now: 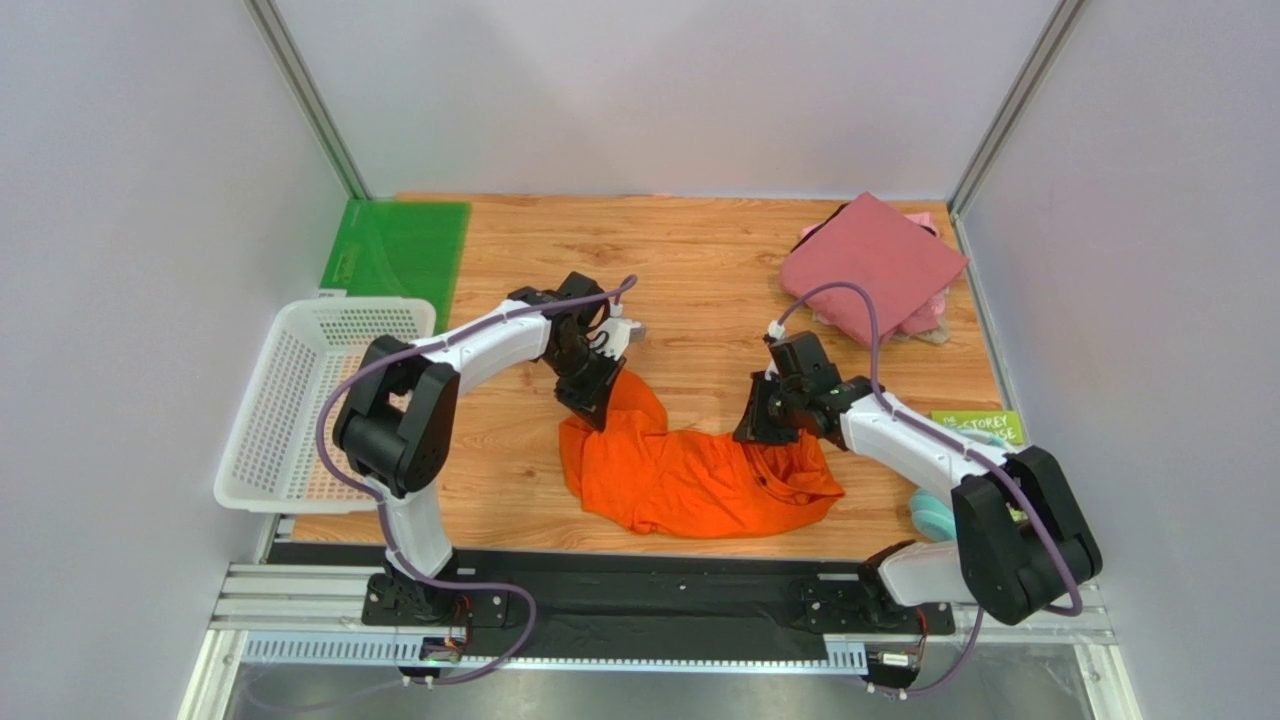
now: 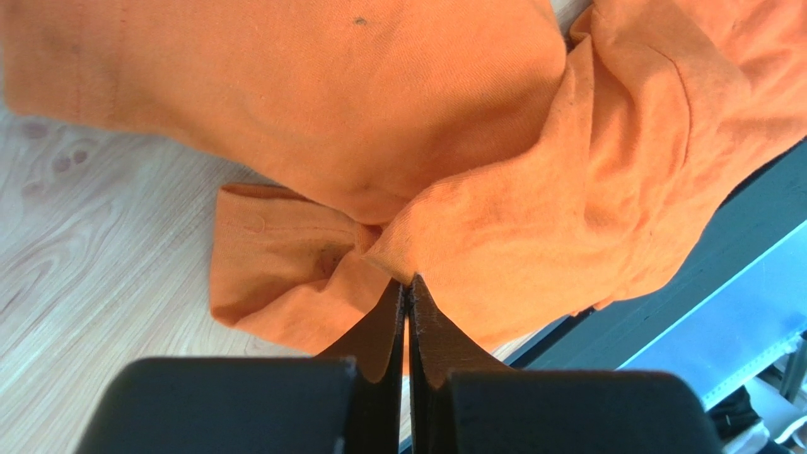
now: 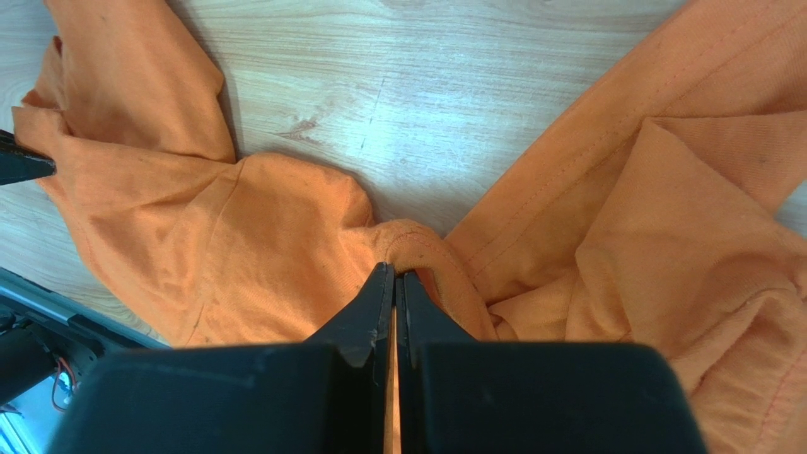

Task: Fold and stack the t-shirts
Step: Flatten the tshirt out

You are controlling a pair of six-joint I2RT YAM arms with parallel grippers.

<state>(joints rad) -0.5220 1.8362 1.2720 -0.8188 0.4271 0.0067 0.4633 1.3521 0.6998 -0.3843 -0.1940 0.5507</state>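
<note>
The bright orange t-shirt lies crumpled on the wooden table near the front edge. My left gripper is at its upper left corner. In the left wrist view it is shut, pinching a fold of the orange t-shirt. My right gripper is at the shirt's upper right edge. In the right wrist view it is shut on a rolled hem of the orange t-shirt. A dusty rose folded t-shirt lies at the back right on top of a pale pink one.
A white mesh basket stands at the left table edge, with a green plastic sheet behind it. A green label and a teal object sit at the right front. The black rail runs along the near edge.
</note>
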